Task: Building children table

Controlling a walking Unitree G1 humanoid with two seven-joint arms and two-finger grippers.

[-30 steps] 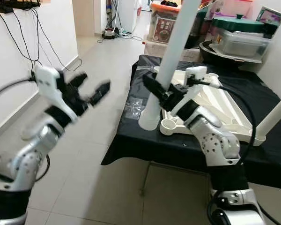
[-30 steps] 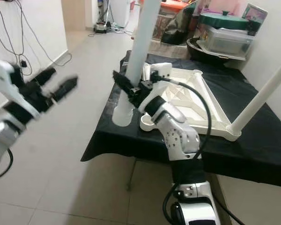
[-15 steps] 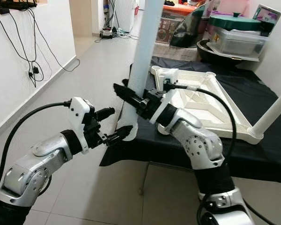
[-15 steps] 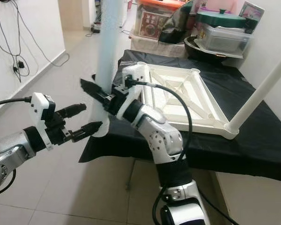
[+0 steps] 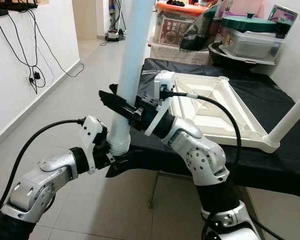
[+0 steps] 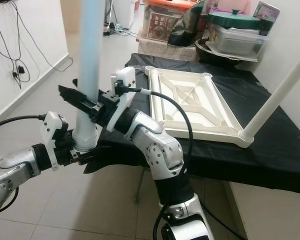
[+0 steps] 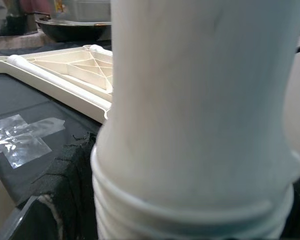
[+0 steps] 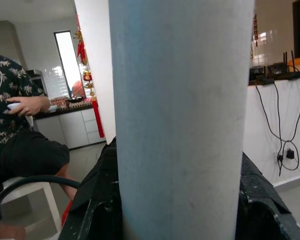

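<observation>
Pale floor tiles [image 5: 65,75] stretch toward a doorway, with a white wall [image 5: 20,65] on the robot's left where black cables hang down. Ahead stands a tabletop covered in black cloth [image 5: 270,165], and behind it plastic storage bins [image 5: 252,40] are stacked. On the cloth lies a white plastic children's table top [image 5: 210,107], turned underside up so its ribbed frame shows; one white leg [image 5: 292,117] is already fitted at its near corner on the robot's right and rises at a slant. A second white table leg [image 5: 129,70], a long thick tube, is held nearly upright in the air just off the tabletop's near corner on the robot's left, apart from the table top. The right tool [image 5: 121,105] is clenched around this leg partway up, a black finger on each side. The left tool [image 5: 115,157] grips the same leg at its lower, ribbed end, fingers closed against it. A piece of clear tape [image 7: 25,137] lies on the black cloth. In the right wrist view a seated person in a patterned shirt [image 8: 5,95] is beyond the leg.
</observation>
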